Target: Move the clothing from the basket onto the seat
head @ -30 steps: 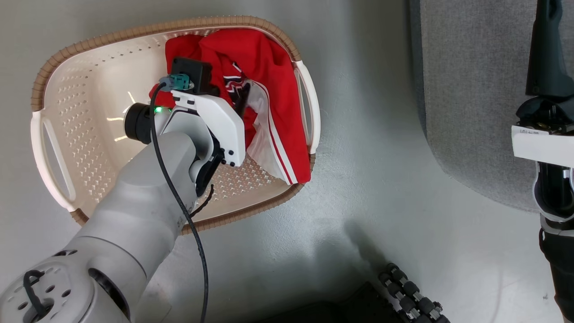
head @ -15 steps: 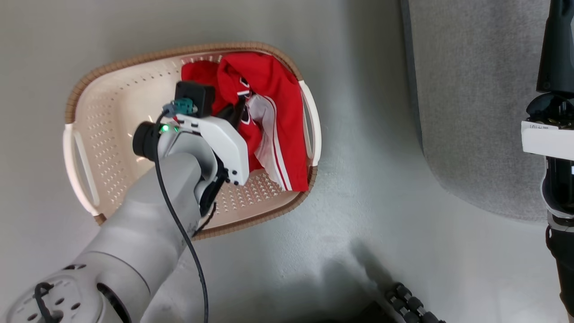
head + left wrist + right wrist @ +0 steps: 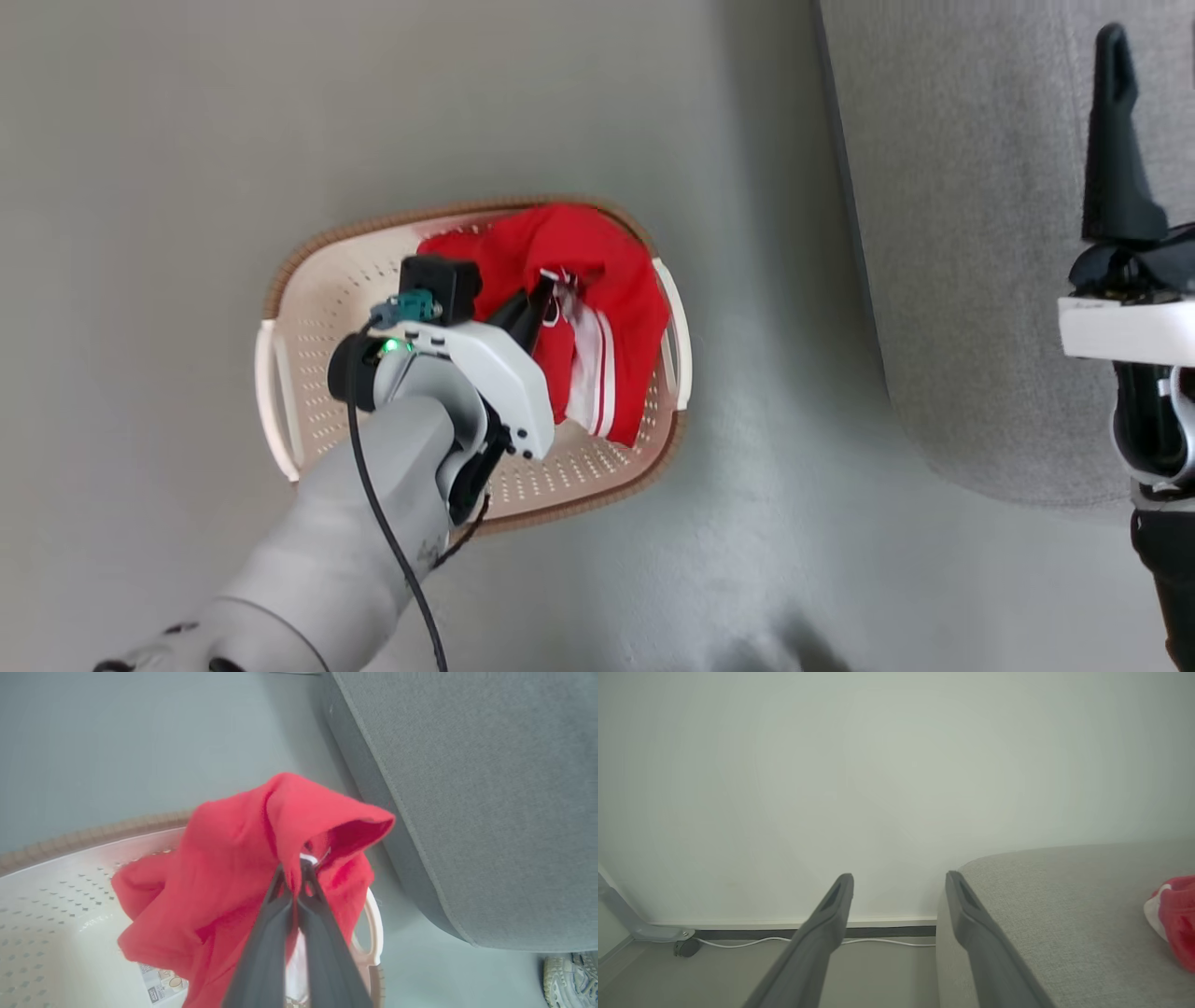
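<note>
My left gripper [image 3: 540, 291] is shut on a fold of the red clothing [image 3: 597, 280], holding it up over the right half of the cream basket [image 3: 308, 355]. In the left wrist view the two dark fingers [image 3: 310, 891] pinch the red clothing [image 3: 224, 868], which drapes down into the basket [image 3: 56, 914]; a paper label [image 3: 161, 982] shows beneath. The grey seat [image 3: 962, 233] lies to the right. My right gripper [image 3: 899, 882] is open above the seat [image 3: 1064, 914], where another red garment [image 3: 1176, 914] lies at the right edge.
Grey floor [image 3: 766, 523] separates basket and seat. A wall with a skirting board and a white cable [image 3: 738, 942] stands behind the seat's end. A shoe [image 3: 567, 977] rests on the floor by the seat's corner.
The head camera has risen, so the basket looks smaller and lower in view. My left gripper has lifted the red clothing higher out of the basket, bunching it up.
</note>
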You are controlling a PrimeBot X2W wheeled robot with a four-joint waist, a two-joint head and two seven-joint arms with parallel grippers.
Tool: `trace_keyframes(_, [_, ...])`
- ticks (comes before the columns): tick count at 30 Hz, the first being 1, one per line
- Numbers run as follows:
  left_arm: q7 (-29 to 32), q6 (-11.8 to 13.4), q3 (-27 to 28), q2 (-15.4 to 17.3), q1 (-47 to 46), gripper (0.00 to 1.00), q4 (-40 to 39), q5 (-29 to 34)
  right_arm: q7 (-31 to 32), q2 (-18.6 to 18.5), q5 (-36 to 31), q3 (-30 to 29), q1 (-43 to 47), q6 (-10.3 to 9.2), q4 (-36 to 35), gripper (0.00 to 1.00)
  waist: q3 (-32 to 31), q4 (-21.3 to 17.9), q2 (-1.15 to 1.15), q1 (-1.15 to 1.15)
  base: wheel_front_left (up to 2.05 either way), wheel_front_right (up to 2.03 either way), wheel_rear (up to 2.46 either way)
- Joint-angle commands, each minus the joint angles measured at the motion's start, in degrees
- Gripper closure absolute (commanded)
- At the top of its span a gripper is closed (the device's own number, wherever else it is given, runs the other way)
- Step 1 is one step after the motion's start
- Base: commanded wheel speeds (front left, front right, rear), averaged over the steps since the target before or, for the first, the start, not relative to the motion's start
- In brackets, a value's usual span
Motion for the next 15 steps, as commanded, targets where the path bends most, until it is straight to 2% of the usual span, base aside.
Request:
trace_keyframes(1, [-0.8,0.5,3.6,0.1,3.0,1.00,-1.8,2.9,-0.3,-1.0,-0.8,1.3,2.7,0.16,-0.3,0.00,-4.3,1.8,0.00,0.00,0.00,0.00,0.00])
trace_keyframes(15, [-0.8,0.7,19.6,0.1,15.7,1.00,-10.3,18.1,-0.3,0.2,-3.3,2.6,7.3,0.16,5.2,0.00,-16.8,5.8,0.00,0.00,0.00,0.00,0.00])
